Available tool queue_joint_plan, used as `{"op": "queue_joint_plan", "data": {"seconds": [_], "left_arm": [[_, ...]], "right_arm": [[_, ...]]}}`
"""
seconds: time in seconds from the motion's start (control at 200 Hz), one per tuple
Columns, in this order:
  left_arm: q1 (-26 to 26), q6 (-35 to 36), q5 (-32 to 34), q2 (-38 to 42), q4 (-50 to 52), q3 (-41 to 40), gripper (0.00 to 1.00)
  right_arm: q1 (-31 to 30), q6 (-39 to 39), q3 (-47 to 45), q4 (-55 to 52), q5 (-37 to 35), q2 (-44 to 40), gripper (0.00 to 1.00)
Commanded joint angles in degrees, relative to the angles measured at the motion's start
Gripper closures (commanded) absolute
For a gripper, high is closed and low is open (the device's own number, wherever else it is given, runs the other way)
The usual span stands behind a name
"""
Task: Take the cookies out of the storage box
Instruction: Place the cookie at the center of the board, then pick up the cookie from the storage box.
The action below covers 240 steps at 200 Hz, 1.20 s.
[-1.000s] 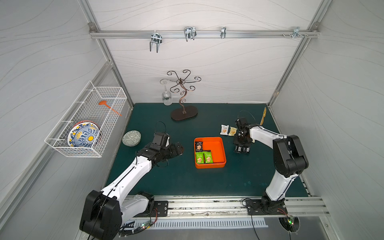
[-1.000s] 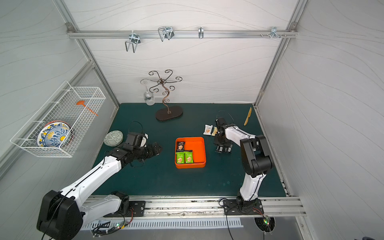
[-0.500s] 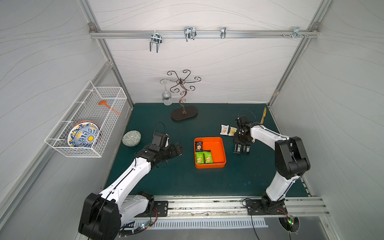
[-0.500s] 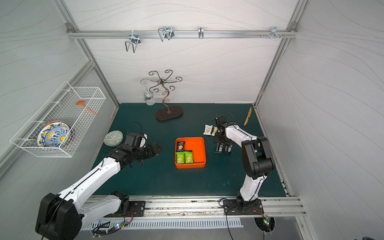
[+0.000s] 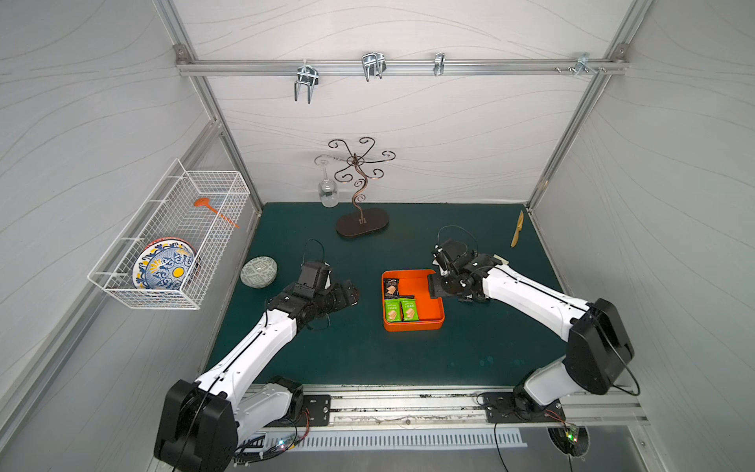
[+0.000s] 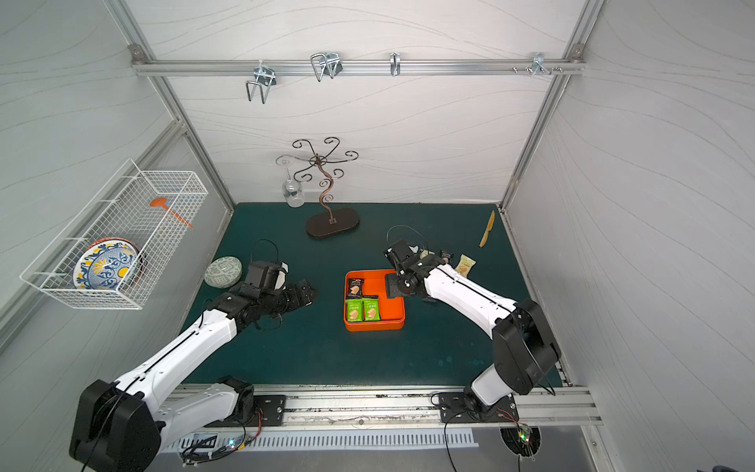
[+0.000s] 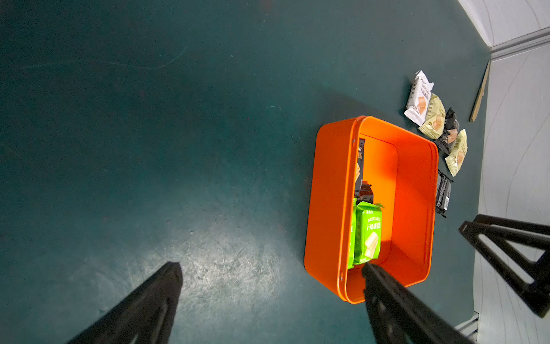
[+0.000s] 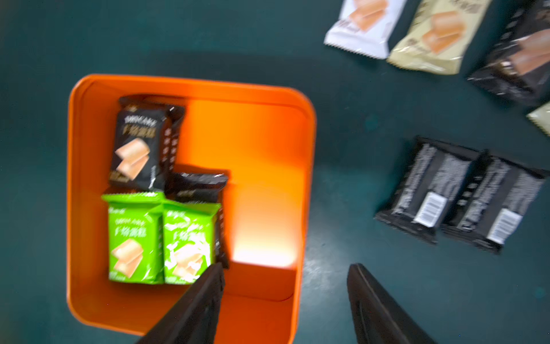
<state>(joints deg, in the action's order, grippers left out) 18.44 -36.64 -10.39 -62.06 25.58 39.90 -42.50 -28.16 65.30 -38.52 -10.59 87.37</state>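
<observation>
The right jaws are standing open and empty, hovering astride the right wall of the storage box (image 8: 262, 143), with one finger over its floor and the other over the bench (image 8: 342, 149) outside. A straight drop from here is probably risking a finger landing on the rim and shoving or tipping the box. The packets are overlapping too: a green packet (image 8: 189, 241) is lying partly on a half-hidden black packet (image 8: 199, 186), so a pinch could be dragging up two, or slipping on the foil.

The left jaws are hanging wide and empty, left of the box.

The box is sitting mid-bench, holding at least five cookies (image 8: 135, 238), mostly in its left half: two green near, two black far, and a black one partly under a green. Six loose packets (image 7: 419, 98) are lying on the bench just right and far of it.

The wire basket (image 5: 216, 249) on the left wall is holding a patterned plate (image 5: 163, 267) and an orange utensil (image 5: 214, 209).
</observation>
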Motion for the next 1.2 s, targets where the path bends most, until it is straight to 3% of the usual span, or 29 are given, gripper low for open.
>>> {"op": "queue_joint_plan", "data": {"seconds": [0.0, 0.37, 0.86, 1.195], "left_arm": [[0.0, 0.5, 2.8, 2.1, 0.3, 0.1, 0.01], [0.0, 2.2, 7.5, 5.0, 4.2, -0.1, 0.01], [-0.2, 3.0, 6.9, 4.4, 3.9, 0.7, 0.01], [-0.3, 3.3, 6.6, 4.7, 3.8, 0.6, 0.01]], "right_arm": [[-3.4, -2.7, 0.7, 0.7, 0.4, 1.2, 0.29], [-8.9, -4.6, 4.3, 3.2, 2.5, 11.4, 0.30], [-9.9, -4.9, 7.1, 3.2, 3.3, 18.0, 0.30], [-9.8, -5.1, 8.1, 1.9, 2.4, 20.7, 0.35]]}}
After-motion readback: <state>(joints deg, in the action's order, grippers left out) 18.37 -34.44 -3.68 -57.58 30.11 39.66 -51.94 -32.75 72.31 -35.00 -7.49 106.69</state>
